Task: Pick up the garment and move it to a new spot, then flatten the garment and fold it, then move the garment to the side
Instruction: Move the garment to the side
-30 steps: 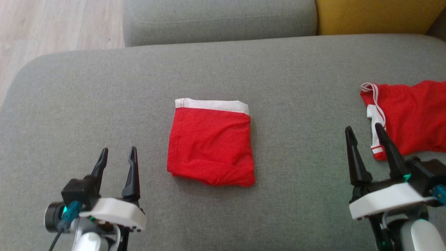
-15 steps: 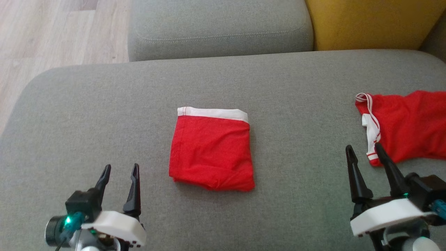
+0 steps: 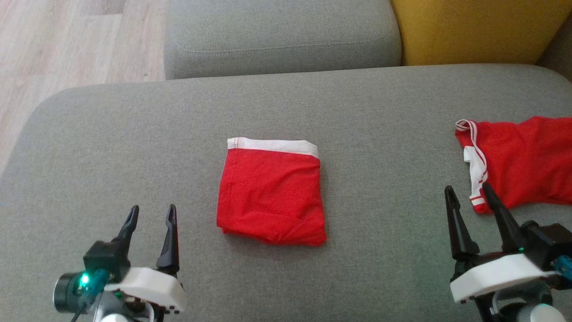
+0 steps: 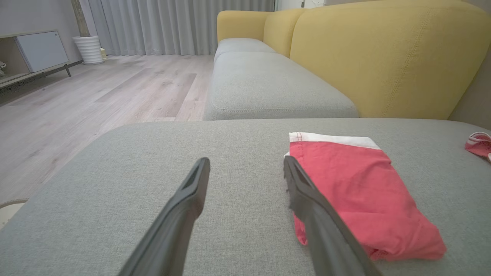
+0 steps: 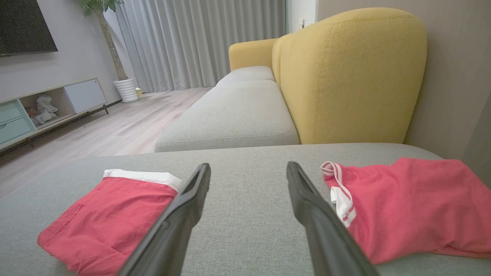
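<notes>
Right now I am looking down at the grey cushion [image 3: 134, 134], and the folded red garment [image 3: 271, 197] is lying flat at its middle, its white waistband [image 3: 272, 145] facing twelve o'clock. My left gripper [image 3: 152, 208] is hovering at about seven o'clock from that garment, apart from it, with its two dark fingers standing spread and nothing between them. My right gripper [image 3: 467, 186] is hanging at about four o'clock from the garment, likewise spread wide and carrying nothing. At three o'clock, by the cushion's edge, a loose red garment [image 3: 523, 165] with white trim is lying crumpled. The right gripper's outer fingertip is showing just in front of its lower corner, and I cannot tell whether it is touching. A second grey cushion [image 3: 277, 36] is sitting at twelve o'clock, a yellow backrest [image 3: 473, 31] at one o'clock, and wooden floor [image 3: 53, 40] is showing at eleven o'clock.
</notes>
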{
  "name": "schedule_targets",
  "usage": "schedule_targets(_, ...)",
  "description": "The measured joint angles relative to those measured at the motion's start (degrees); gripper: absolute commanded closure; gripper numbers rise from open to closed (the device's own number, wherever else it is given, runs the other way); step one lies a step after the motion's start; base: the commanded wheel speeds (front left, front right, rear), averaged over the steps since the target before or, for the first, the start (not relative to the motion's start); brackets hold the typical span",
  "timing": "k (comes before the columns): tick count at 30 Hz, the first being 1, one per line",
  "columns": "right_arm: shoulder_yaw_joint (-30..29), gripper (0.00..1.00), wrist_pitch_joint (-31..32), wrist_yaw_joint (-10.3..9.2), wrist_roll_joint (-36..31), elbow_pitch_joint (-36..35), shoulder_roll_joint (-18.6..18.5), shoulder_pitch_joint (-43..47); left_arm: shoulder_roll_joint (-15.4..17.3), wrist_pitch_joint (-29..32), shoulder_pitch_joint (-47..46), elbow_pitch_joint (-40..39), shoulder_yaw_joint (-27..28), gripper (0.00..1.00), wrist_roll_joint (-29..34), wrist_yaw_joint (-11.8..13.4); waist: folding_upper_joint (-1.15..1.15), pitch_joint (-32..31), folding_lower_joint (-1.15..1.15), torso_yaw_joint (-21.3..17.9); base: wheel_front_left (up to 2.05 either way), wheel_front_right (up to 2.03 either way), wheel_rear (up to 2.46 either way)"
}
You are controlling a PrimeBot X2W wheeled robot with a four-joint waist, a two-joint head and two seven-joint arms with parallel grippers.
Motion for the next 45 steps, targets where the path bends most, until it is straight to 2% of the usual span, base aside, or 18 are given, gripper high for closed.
schedule_targets(12, -0.2, 0.0, 0.2, 0.0, 0.0, 0.0, 0.1, 0.0, 0.6, -0.1, -0.1, 0.6, 0.0, 0.0, 0.1, -0.1, 0.0, 0.6, 0.0, 0.5, 0.0, 0.0, 0.0)
schedule_targets(18, 0.4, 0.0, 1.1, 0.0, 0.1, 2.3, -0.1, -0.7, 0.5, -0.3, -2.6, -0.4, -0.6, 0.0, 0.2, 0.3, 0.0, 2.9, 0.0, 2.5, 0.0, 0.0, 0.0)
schedule_targets(25, 3.9, 0.0, 1.0, 0.0, 0.8, 10.8, -1.2, -7.3, -2.1, -2.7, -10.1, -0.1, -1.8, 0.0, 0.7, 0.3, 0.0, 6.5, 0.0, 8.4, 0.0, 0.0, 0.0)
schedule_targets(33, 8.0, 0.0, -0.8, 0.0, 4.3, 26.3, -1.2, -15.7, -4.3, -5.0, -13.1, 2.2, -2.7, 0.0, 1.1, -0.3, 0.0, 9.9, 0.01, 15.3, 0.0, 0.0, 0.0)
schedule_targets(40, 11.2, 0.0, 0.2, 0.0, 5.5, 35.5, -1.0, -20.5, -4.7, -5.3, -13.7, 3.1, -2.4, 0.0, 1.1, -0.3, 0.0, 12.1, 0.01, 17.2, 0.0, 0.0, 0.0)
schedule_targets(41, 11.6, 0.18, 0.0, 0.0, 5.6, 35.9, -1.0, -21.0, -4.8, -5.6, -13.7, 3.1, -2.4, 0.0, 1.1, -0.3, 0.0, 12.3, 0.01, 17.2, 0.0, 0.0, 0.0)
schedule_targets(42, 12.3, 0.55, 0.0, 0.0, 5.7, 36.6, -1.0, -21.7, -4.9, -5.6, -13.7, 3.2, -2.4, 0.0, 1.1, -0.4, 0.0, 12.4, 0.01, 17.0, 0.0, 0.0, 0.0)
schedule_targets(44, 13.4, 1.0, 0.0, 0.0, 6.2, 37.9, -1.0, -22.9, -5.0, -5.6, -13.8, 3.2, -2.4, 0.0, 1.1, -0.7, 0.0, 12.5, 0.01, 16.3, 0.0, 0.0, 0.0)
schedule_targets(45, 14.0, 1.0, -0.1, 0.0, 6.5, 38.4, -1.0, -23.3, -5.0, -5.6, -13.9, 3.3, -2.4, 0.0, 1.1, -0.7, 0.0, 12.5, 0.0, 16.0, 0.0, 0.0, 0.0)
